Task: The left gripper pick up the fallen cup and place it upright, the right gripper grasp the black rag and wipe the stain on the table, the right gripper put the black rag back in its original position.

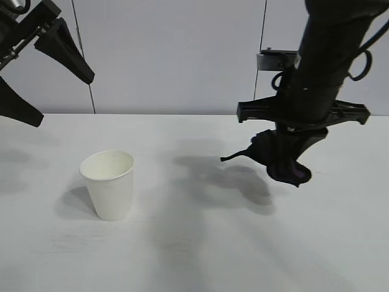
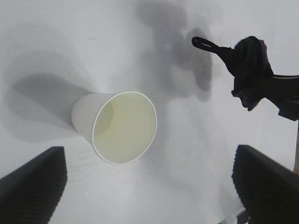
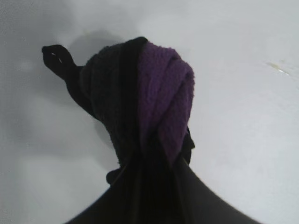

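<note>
Surface (image 1: 200, 243) is matte white before a pale panelled wall. Cup (image 1: 109, 184) stands upright near its left edge, mouth up. Left gripper (image 1: 42, 76) hangs wide; right gripper (image 1: 285, 155) pinches the black rag (image 1: 282, 159), tail pointing left.

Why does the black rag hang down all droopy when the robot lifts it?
The black rag is probably soft and floppy: it sags below the right gripper, its thin tail dangling sideways. It seems light, bunched in one pinch.
</note>
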